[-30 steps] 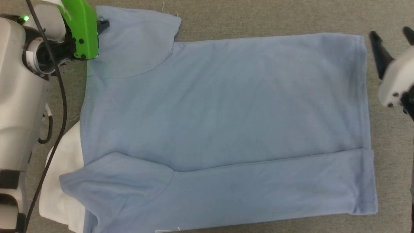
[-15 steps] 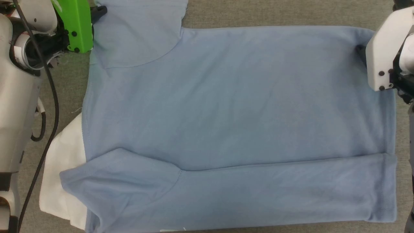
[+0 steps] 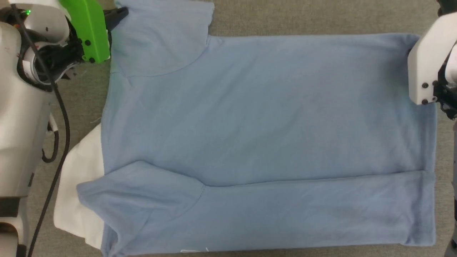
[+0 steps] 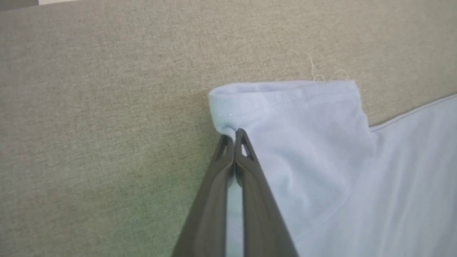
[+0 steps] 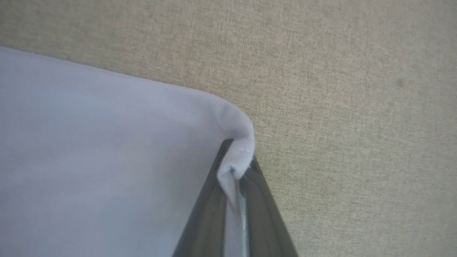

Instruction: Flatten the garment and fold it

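Garment (image 3: 264,135): light blue short-sleeved shirt, spread flat and nearly smooth on the grey-beige woven worktop (image 3: 303,18). It covers most of the head view. The neck end points to the robot's left and the hem to its right.

White fabric piece (image 3: 80,185) sticks out from under the neck end, at lower left in the head view. The near long side is folded up over the body as a band (image 3: 314,210), and its edge runs as a straight crease across the cloth. The near sleeve (image 3: 139,192) lies folded in with it. The far sleeve (image 3: 160,35) lies open and flat at upper left. Small white mark (image 3: 194,251) sits at the nearest edge.

Left pincer (image 4: 235,132): clenched on the outer corner of the far sleeve's cuff. Cloth passes between the two dark fingers and the cuff rolls up just past the tips. Loose threads (image 4: 321,75) stand off the cuff edge.

Right pincer (image 5: 237,160): clenched on the far hem corner. The cloth curls over the fingertips, with a strip pinched between them.

Both grasped corners sit a little above the worktop. In the head view a green housing (image 3: 87,32) and a black cable (image 3: 60,117) show on the left arm. The white wrist housing (image 3: 426,67) covers the right corner.
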Tool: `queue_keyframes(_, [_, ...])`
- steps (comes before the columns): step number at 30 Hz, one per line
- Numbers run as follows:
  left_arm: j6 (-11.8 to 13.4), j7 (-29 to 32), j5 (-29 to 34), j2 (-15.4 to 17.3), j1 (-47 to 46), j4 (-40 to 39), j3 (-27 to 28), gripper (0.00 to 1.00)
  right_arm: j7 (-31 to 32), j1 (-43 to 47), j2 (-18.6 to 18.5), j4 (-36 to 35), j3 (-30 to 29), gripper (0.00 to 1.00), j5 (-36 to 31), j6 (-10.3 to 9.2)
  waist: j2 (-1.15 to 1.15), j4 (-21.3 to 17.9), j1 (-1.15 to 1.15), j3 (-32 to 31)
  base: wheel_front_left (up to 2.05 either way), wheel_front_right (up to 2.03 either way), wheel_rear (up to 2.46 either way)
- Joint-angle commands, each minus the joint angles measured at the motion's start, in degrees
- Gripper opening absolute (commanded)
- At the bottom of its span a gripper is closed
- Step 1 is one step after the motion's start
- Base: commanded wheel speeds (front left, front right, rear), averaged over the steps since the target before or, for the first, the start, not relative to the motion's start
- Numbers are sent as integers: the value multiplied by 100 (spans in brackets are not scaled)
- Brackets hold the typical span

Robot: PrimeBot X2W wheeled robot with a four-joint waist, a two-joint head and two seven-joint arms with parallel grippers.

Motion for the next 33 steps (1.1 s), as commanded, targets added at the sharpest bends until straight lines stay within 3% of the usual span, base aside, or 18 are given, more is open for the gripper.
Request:
queue_keyframes(1, [-13, -112, -141, -25, 117, -63, 72, 0, -153, 117, -38, -39, -41, 0, 55, -8, 24, 13, 0, -345, 0, 0, 0])
queue_keyframes(10, [66, -601, -553, -3, 983, -571, 424, 0, -1187, 856, -365, 151, -73, 0, 360, -8, 24, 84, 0, -1445, 0, 0, 0])
queue_keyframes(21, [711, -858, -820, 179, 2826, -1277, 683, 0, -2238, 2032, -429, 572, -58, 0, 881, -8, 24, 154, 0, -2456, 0, 0, 0])
queue_keyframes(33, [1283, -1192, -1224, 161, 4715, -1890, 1023, 0, -2782, 3110, -363, 926, -168, 0, 1259, -8, 24, 223, 0, -2792, 0, 0, 0])
